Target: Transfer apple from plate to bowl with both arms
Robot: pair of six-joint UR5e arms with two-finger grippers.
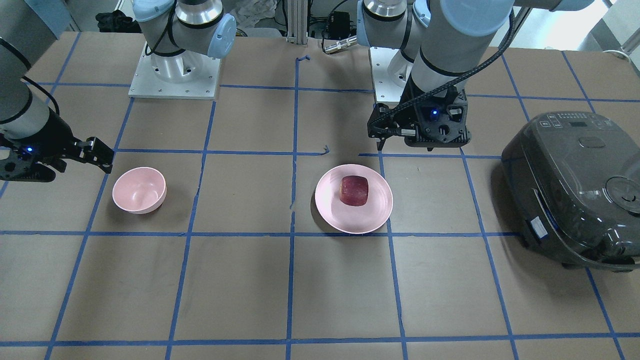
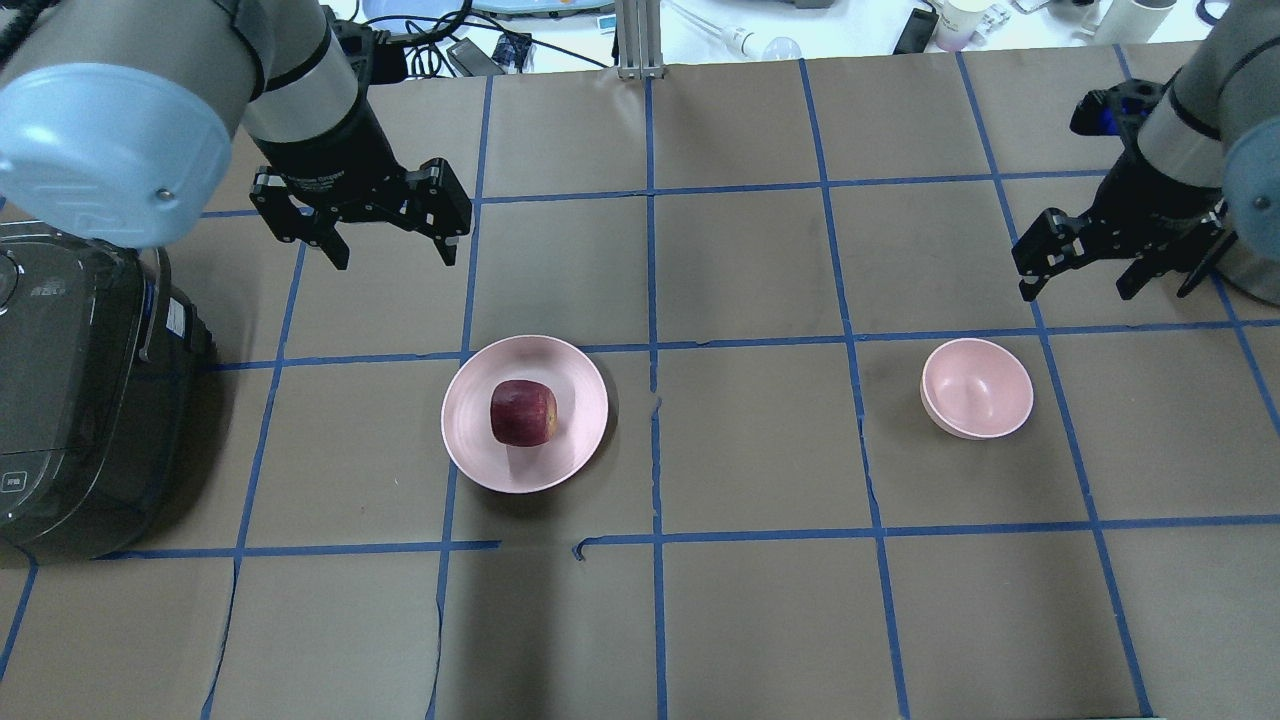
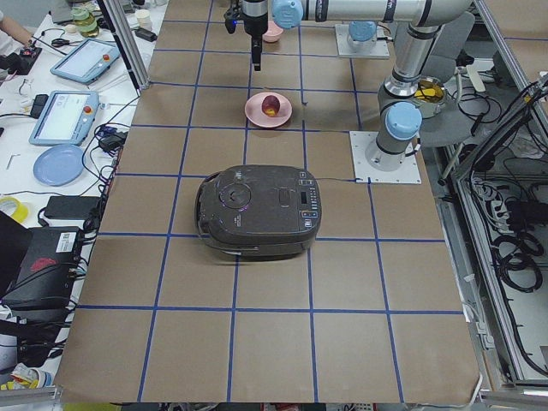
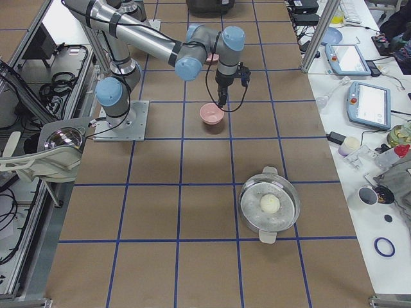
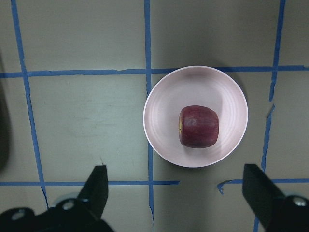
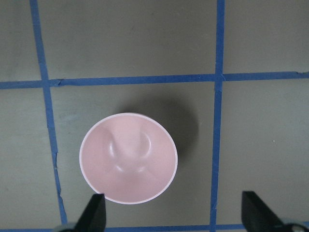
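The apple [image 2: 523,412] rests on the plate [image 2: 470,450], the bowl [image 2: 978,388] well to its right. The left end effector [image 2: 395,260] hangs released beyond the plate, the right end effector [image 2: 1075,290] released beyond the bowl.

rice cooker [image 1: 575,185]: clipped at frame edge | left fingers [image 5: 96,191]: bases cropped

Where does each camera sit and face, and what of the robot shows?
Overhead: behind robot, looking down; left tool, right tool.
Front-facing: opposite, facing robot; both tools.
Exterior left: table's left end; left arm, cooker.
Exterior right: table's right end; right arm, bowl.
Left wrist: down on apple, plate; own fingertips.
Right wrist: down on bowl; own fingertips.
Overhead and front-facing share plate, bowl, mirrored.
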